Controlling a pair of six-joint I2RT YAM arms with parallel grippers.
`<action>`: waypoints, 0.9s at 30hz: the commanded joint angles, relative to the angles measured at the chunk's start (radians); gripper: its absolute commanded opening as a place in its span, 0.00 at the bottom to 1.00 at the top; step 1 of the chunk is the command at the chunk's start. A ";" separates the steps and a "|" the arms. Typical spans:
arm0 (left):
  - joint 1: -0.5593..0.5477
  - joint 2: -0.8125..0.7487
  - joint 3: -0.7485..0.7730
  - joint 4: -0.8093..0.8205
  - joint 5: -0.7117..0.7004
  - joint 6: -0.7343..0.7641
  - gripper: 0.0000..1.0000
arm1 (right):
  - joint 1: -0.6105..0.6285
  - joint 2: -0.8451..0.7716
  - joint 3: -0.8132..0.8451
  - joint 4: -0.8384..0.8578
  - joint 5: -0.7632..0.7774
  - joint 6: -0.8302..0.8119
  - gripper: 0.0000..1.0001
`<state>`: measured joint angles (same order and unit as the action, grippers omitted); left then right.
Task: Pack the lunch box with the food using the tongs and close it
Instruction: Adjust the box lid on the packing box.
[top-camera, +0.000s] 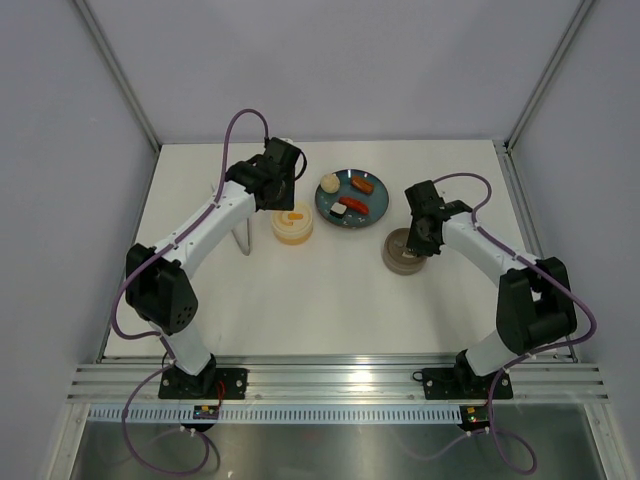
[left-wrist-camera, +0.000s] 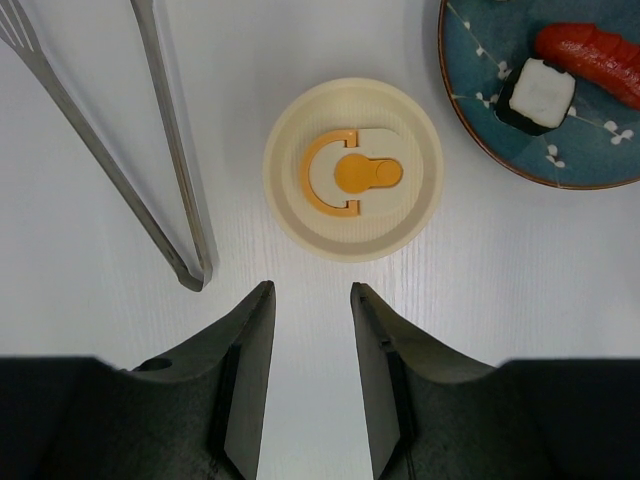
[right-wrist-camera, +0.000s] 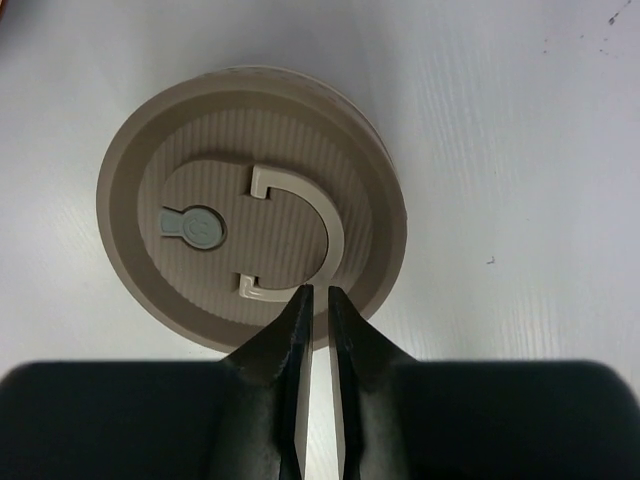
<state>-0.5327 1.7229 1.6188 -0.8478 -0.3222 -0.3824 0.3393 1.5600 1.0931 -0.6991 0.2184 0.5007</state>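
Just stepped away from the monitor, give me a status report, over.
Left gripper open, empty, by cream container. Right gripper narrowed at tan lid's handle, grip unclear. Tongs untouched on table; food on plate.

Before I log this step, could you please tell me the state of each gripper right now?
Left gripper: open, holding nothing.
Right gripper: nearly closed at the handle of the taupe lid; grip cannot be told.

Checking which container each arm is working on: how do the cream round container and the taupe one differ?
The cream container has an orange handle; the taupe container has a pale handle. The cream one sits left of the teal plate, the taupe one right of it. The left gripper hangs open short of the cream one; the right gripper, its jaws narrow, is at the taupe one's handle. Both are round and lidded.
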 joint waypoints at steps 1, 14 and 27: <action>0.002 -0.036 0.003 0.023 -0.009 -0.006 0.40 | -0.002 -0.076 0.085 -0.051 0.013 -0.013 0.18; 0.004 -0.032 0.018 0.010 -0.015 -0.010 0.40 | -0.005 0.106 0.133 0.049 -0.045 -0.056 0.20; 0.002 -0.084 -0.013 0.015 -0.005 -0.024 0.40 | -0.005 -0.013 0.209 -0.057 -0.007 -0.054 0.20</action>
<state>-0.5327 1.7199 1.6176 -0.8612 -0.3218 -0.3912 0.3382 1.6745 1.2411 -0.6891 0.1627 0.4587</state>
